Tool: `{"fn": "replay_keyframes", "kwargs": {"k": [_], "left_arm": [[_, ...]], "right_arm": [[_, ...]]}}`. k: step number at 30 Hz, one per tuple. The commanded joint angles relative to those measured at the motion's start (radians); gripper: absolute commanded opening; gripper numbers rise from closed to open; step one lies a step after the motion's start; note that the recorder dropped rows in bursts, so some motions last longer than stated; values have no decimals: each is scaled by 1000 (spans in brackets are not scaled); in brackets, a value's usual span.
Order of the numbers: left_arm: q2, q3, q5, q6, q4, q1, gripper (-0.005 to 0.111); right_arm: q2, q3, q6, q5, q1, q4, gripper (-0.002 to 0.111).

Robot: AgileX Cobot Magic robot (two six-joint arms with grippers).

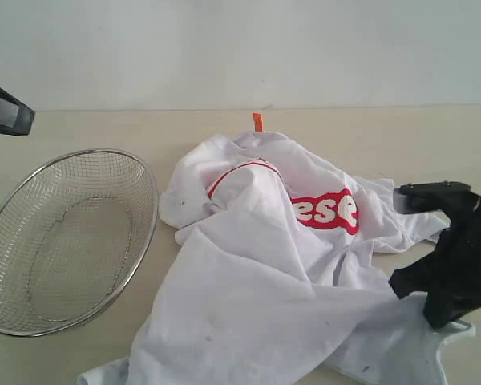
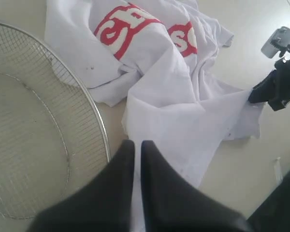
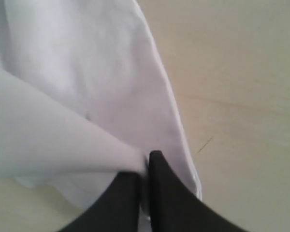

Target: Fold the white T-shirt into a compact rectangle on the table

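The white T-shirt [image 1: 256, 281] lies crumpled on the table [image 1: 385, 136], its red band [image 1: 325, 212] partly folded under and the orange collar tag [image 1: 257, 121] at its far edge. My right gripper [image 3: 146, 162] is shut on a pinch of the shirt's white cloth [image 3: 87, 87]; the exterior view shows it at the shirt's near right corner [image 1: 434, 314]. The left gripper [image 2: 137, 145] is shut with nothing in it. It hangs high above the table, well left of the shirt. Only a dark part of the left arm [image 1: 4, 112] shows at the exterior view's left edge.
A round wire-mesh basket [image 1: 148, 200] stands left of the shirt, its rim [image 2: 104, 130] close to the cloth. Bare beige tabletop [image 3: 241, 72] lies to the right of the shirt and along the back by the pale wall.
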Motion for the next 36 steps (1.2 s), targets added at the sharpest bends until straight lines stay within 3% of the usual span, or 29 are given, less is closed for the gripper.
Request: {"fn": "replay_keyframes", "kwargs": {"k": [1,2,4,5,8,10,11,12,23,36], "left_arm": [[-7,5,3,-2,-5,-6,5],[-7,5,3,-2,-5,-6,5],[-7,5,6,-2,-5,-6,5],[-7,5,12,-2,-5,-6,5],[-7,5,16,-2,-5,-6,5],[-7,5,19,-2,-5,-6,5],[-7,5,16,-2,-5,-6,5],[-7,5,16,-2,-5,-6,5],[-7,5,-77,6,-15,-6,5],[-5,5,-153,25,-19,-6,5]], "right_arm": [[-63,-4,-64,7,-11,51,18],[-65,-4,-66,24,-11,53,35],[-68,-2,-49,46,-11,33,55],[-68,-2,-44,57,-11,29,56],[-70,-4,16,-17,-11,26,44],[-70,-20,26,-71,-11,31,30],[-70,-33,28,-108,-11,31,21],[-68,-77,32,-164,-11,31,1],[299,-576,54,-58,-33,-19,0],[454,-646,20,-180,-92,-34,0]]}}
